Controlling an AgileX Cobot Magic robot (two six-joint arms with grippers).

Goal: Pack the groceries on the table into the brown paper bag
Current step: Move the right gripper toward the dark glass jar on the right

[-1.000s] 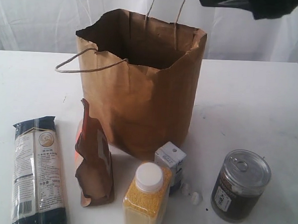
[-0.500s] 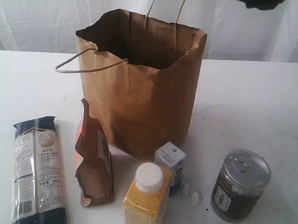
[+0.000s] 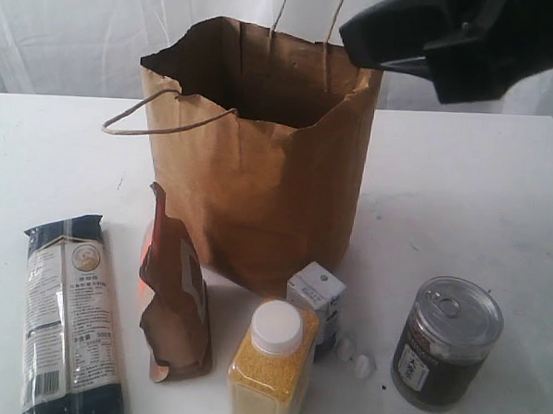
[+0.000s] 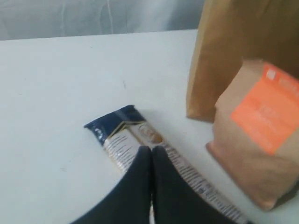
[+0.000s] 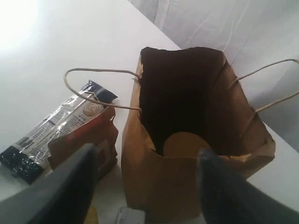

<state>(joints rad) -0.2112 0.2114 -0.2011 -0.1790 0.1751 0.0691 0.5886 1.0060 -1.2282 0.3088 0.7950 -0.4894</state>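
Five groceries sit out on the surface (image 3: 463, 180), all in front of the brown paper bag (image 3: 258, 197): noodle packet (image 3: 71, 312) flat at far left, brown-orange pouch (image 3: 174, 304) upright beside it, grain bottle (image 3: 270, 364), small carton (image 3: 316, 293) just behind the bottle, pull-tab can (image 3: 446, 341) on the right. Gold disc low inside the bag, probably the jar lid (image 5: 184, 142). State: right fingers (image 5: 70, 186) spread, empty, high up to the right of the bag mouth; left fingers (image 4: 140, 172) clenched on nothing, over the packet, contact unclear. Packet looks light, slick film, brittle contents: pinch across mid-length, gently. Can looks heaviest, rigid: grip the side wall. Bag is thin, could tip.
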